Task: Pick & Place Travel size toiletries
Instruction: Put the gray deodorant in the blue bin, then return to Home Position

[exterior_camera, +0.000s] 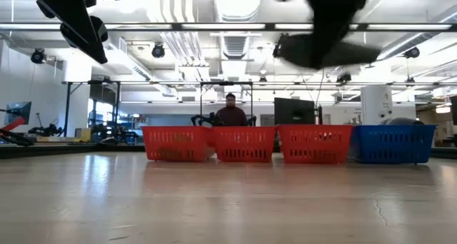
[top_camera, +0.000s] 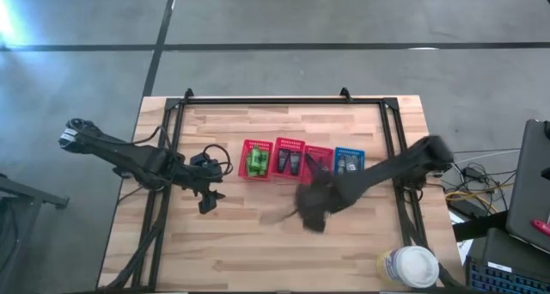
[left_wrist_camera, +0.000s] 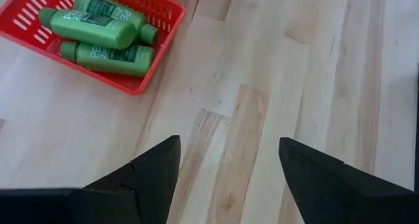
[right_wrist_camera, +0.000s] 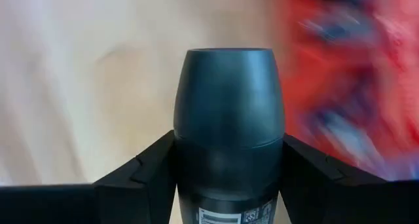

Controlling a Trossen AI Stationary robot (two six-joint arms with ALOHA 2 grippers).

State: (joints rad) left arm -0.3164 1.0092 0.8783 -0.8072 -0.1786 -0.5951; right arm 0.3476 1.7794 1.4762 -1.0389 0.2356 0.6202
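Observation:
My right gripper is shut on a dark grey oblong tube. In the high view it hovers over the wood just near of the basket row. My left gripper is open over bare wood, to the left of the baskets. Green bottles lie in the leftmost red basket. Dark tubes lie in the second red basket. More dark items sit in the blue basket. My right gripper pinches the tube between its two fingers at the body just behind the rounded cap. The fingers lie along the tube, and the cap end sticks out past the fingertips. The tube is lifted clear of the table.
Three red baskets and one blue basket stand in a row across the table's middle. A large white round-lidded container sits at the near right corner. A black frame borders the table. A person is in the room beyond.

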